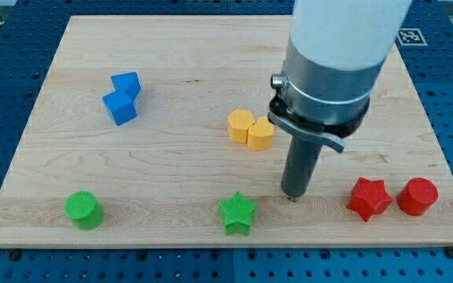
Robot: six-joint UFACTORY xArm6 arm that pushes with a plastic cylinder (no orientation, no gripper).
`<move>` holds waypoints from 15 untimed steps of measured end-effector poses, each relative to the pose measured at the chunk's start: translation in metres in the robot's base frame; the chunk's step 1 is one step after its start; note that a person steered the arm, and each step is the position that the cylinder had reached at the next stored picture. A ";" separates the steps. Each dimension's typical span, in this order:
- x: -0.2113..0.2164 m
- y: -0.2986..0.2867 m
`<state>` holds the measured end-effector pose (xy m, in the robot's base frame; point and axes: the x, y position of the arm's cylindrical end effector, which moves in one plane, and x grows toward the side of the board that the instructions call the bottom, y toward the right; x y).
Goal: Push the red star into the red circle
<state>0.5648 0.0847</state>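
The red star (368,198) lies near the view's bottom right, on the wooden board (211,47). The red circle (417,196) sits just to its right, very close to it or touching it. My tip (292,196) rests on the board to the left of the red star, with a clear gap between them, and to the right of the green star (237,213).
Two yellow blocks, a hexagon and a heart, lie just above and left of my tip. Two blue blocks, a triangle and a cube, are at the upper left. A green circle (82,210) is at the bottom left. The board's bottom edge runs just below the lower blocks.
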 end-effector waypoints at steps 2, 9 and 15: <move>0.006 0.023; 0.053 0.114; 0.053 0.150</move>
<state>0.6177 0.2348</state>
